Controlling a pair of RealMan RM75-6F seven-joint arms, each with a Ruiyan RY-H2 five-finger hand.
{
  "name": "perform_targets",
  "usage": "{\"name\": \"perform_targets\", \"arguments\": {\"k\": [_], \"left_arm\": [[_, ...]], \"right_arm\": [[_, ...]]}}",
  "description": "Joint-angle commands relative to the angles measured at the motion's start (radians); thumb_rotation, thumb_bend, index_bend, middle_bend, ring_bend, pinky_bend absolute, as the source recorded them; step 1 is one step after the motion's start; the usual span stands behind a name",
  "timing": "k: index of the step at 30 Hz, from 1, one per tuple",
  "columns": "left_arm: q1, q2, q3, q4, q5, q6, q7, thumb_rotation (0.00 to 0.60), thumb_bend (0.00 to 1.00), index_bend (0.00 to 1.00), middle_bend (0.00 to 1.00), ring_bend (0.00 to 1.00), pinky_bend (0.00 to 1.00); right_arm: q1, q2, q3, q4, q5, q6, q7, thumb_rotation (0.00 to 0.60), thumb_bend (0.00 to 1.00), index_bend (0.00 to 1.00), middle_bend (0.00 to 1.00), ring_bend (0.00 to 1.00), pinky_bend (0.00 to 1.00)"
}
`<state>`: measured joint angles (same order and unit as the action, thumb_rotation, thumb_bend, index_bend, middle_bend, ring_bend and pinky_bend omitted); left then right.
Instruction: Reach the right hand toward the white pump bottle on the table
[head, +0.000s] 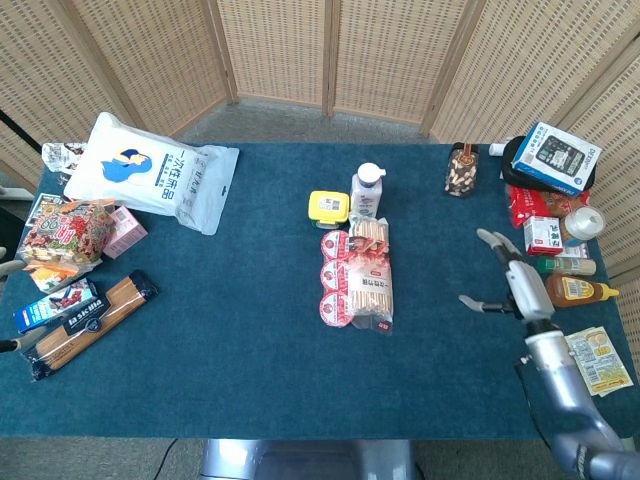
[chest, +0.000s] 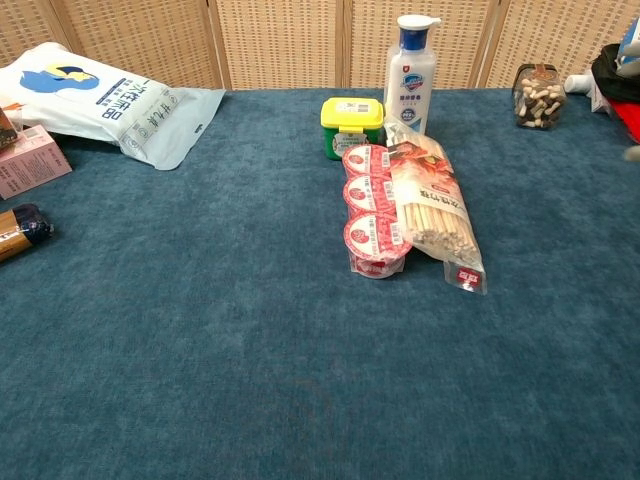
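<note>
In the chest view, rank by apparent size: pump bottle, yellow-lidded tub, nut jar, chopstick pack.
1. chopstick pack, though it lies nearest the camera
2. pump bottle
3. yellow-lidded tub
4. nut jar, close to the tub in size and farther back, so that order is unsure

Backdrop: folding screen (head: 330, 55) of woven wicker panels in pale wooden frames, standing behind the far edge. Floor: grey strip (head: 300, 112) at the screen's foot. Furniture: one surface (head: 230, 340) covered in dark blue cloth. Light: even, soft, without hard shadows.
</note>
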<state>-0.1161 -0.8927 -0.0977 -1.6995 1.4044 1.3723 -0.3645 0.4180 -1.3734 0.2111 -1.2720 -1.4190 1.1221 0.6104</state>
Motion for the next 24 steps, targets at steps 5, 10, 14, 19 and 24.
{"name": "perform_targets", "arguments": {"k": [5, 10, 14, 19, 24], "left_arm": [[-0.014, 0.019, -0.008, -0.033, -0.001, -0.010, 0.007, 0.600, 0.00, 0.20, 0.00, 0.00, 0.00], [-0.022, 0.023, -0.013, -0.056, -0.009, -0.017, 0.014, 0.600, 0.00, 0.20, 0.00, 0.00, 0.00], [-0.030, 0.021, -0.016, -0.068, -0.018, -0.026, 0.031, 0.600, 0.00, 0.20, 0.00, 0.00, 0.00], [-0.037, 0.019, -0.021, -0.084, -0.033, -0.029, 0.061, 0.600, 0.00, 0.20, 0.00, 0.00, 0.00], [-0.040, 0.018, -0.025, -0.107, -0.056, -0.030, 0.107, 0.600, 0.00, 0.21, 0.00, 0.00, 0.00]], "right_arm": [[0.102, -0.068, 0.057, 0.070, 0.079, -0.128, 0.010, 0.600, 0.03, 0.00, 0.00, 0.00, 0.00], [0.161, -0.117, 0.082, 0.132, 0.105, -0.173, -0.010, 0.600, 0.03, 0.00, 0.00, 0.00, 0.00], [0.209, -0.151, 0.104, 0.180, 0.131, -0.211, -0.027, 0.600, 0.03, 0.00, 0.00, 0.00, 0.00], [0.276, -0.190, 0.136, 0.265, 0.172, -0.290, -0.016, 0.600, 0.03, 0.00, 0.00, 0.00, 0.00], [0.349, -0.231, 0.167, 0.384, 0.208, -0.383, 0.022, 0.600, 0.03, 0.00, 0.00, 0.00, 0.00]]}}
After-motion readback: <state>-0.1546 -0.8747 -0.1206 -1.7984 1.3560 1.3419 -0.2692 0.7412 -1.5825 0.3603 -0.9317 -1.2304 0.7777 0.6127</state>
